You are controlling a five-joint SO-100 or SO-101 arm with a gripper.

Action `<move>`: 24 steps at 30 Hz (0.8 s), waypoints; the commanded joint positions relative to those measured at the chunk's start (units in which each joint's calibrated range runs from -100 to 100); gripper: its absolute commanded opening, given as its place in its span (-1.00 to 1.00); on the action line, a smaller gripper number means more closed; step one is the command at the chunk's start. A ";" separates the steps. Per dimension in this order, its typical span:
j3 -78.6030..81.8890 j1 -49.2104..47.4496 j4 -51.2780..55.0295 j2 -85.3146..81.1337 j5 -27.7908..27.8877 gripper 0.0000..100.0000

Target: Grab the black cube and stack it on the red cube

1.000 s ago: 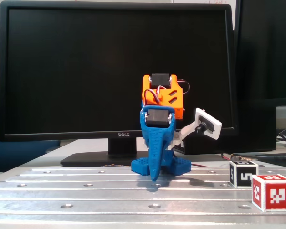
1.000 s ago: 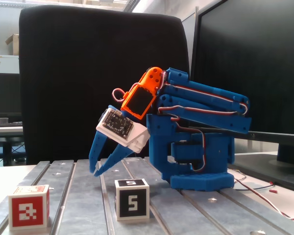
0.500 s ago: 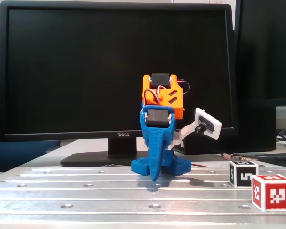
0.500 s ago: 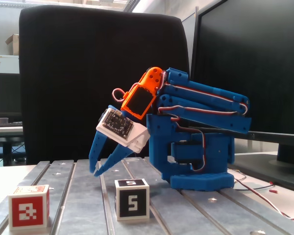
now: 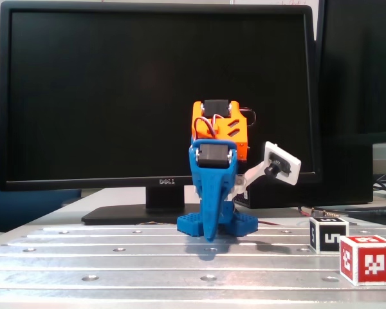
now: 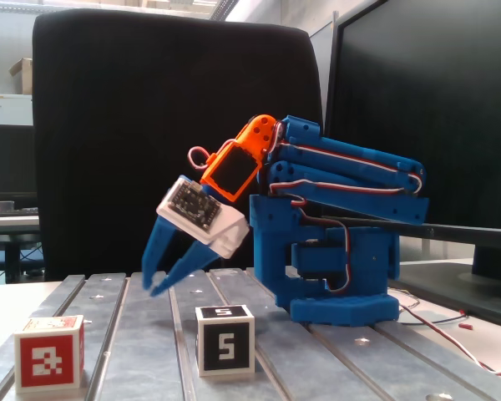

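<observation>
The black cube (image 6: 225,341) (image 5: 328,235), with a "5" marker, sits on the metal table. The red cube (image 6: 50,364) (image 5: 367,259) rests apart from it, closer to the table's front edge. The blue arm is folded over its base (image 6: 342,276). My gripper (image 6: 151,289) (image 5: 209,237) points down and forward, hanging a little above the table. It is behind the black cube and touches neither cube. Its two blue fingers converge at the tips, shut on nothing.
A slotted metal table (image 5: 116,257) carries everything. A black Dell monitor (image 5: 157,96) stands behind the arm, and a black chair back (image 6: 150,125) rises beyond the table. Cables (image 6: 451,330) lie beside the base. A small white camera board (image 5: 281,164) juts from the wrist.
The gripper has lifted slightly and swung outward from the base, leftward in the side view. Both cubes have stayed put.
</observation>
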 commanded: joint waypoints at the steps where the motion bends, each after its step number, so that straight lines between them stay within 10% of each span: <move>1: 0.00 0.34 -2.38 -0.35 -0.24 -0.98; 14: -4.25 -1.28 -4.43 1.49 0.29 -0.98; 24: -28.95 -2.54 -3.32 33.57 1.39 -0.99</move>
